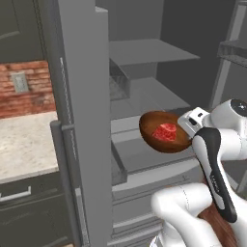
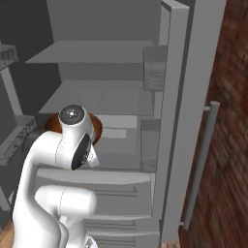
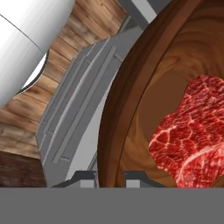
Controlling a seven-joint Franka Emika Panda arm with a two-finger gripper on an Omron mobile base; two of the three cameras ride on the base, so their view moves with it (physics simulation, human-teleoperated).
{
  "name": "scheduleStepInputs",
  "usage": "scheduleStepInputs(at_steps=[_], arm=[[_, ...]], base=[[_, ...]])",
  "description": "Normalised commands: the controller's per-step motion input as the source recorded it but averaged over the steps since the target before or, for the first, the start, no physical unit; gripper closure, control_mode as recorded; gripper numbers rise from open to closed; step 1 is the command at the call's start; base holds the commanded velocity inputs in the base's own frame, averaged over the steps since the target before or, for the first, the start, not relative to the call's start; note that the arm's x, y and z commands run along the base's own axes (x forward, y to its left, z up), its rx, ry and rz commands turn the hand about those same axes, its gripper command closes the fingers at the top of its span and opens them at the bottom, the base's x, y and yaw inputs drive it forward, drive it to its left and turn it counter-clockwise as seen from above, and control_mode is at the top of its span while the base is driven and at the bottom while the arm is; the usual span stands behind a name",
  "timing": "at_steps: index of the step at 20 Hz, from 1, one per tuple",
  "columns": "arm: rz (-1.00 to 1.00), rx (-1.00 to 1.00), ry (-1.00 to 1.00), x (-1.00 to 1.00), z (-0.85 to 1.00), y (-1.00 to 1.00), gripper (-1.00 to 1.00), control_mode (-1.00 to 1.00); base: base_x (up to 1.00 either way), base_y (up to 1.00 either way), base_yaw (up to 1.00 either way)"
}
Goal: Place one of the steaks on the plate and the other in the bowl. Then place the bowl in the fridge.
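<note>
Gripper (image 3: 109, 175) pinched the near rim of the wooden bowl (image 1: 161, 132), one fingertip inside and one outside, holding it tilted at the open fridge (image 1: 82, 120), above the pulled-out drawer (image 1: 144, 161). The bowl looked stiff and fairly light, so the rim seemed a sound place to grip. The steak (image 1: 165, 131) inside looked soft and slick, and might slide if tipped further. Beyond, the glass shelves (image 1: 149, 53) stood bare; the open door (image 2: 186, 111) crowded the right side.

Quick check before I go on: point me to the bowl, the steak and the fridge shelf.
bowl (image 1: 150, 126), left base view, upper inner wall.
steak (image 1: 165, 132), left base view, centre of the meat.
fridge shelf (image 1: 149, 50), left base view, flat top surface.
</note>
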Motion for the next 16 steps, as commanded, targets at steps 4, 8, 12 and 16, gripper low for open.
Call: scheduleStepInputs(at_steps=[4,8,12,16], arm=[[0.0,0.0,0.0,0.0,0.0,0.0,1.0,1.0],[0.0,0.0,0.0,0.0,0.0,0.0,1.0,1.0],[0.0,0.0,0.0,0.0,0.0,0.0,1.0,1.0],[0.0,0.0,0.0,0.06,0.01,0.0,1.0,-1.0]], base=[[0.41,-0.05,0.0],[0.4,-0.05,0.0],[0.38,-0.04,0.0],[0.22,-0.02,0.0]])
